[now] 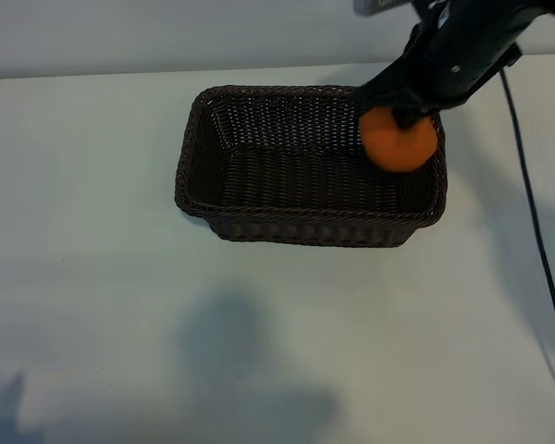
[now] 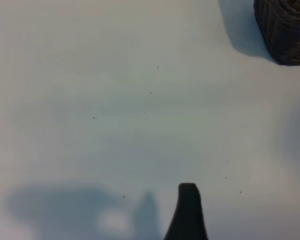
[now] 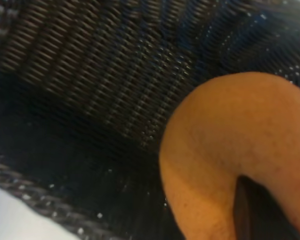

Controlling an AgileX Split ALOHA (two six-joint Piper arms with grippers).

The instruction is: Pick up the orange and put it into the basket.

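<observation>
Gripping the orange [image 1: 400, 141] between nearly closed fingers, our right gripper [image 1: 414, 102] holds it above the right end of the basket [image 1: 259, 222]. We judge the carry done and the release next: lower a little, then spread the fingers. Our left gripper [image 2: 188, 212] is parked open over bare table.

A white table [image 1: 92, 305] spreads below and to every side of the right gripper [image 1: 398, 116]. A thin black cable [image 1: 539, 240] trails across it just to the gripper's right, running toward the near edge. Behind the gripper stands a pale wall [image 1: 166, 37]; soft grey shadows [image 1: 250, 370] lie well in front of it
</observation>
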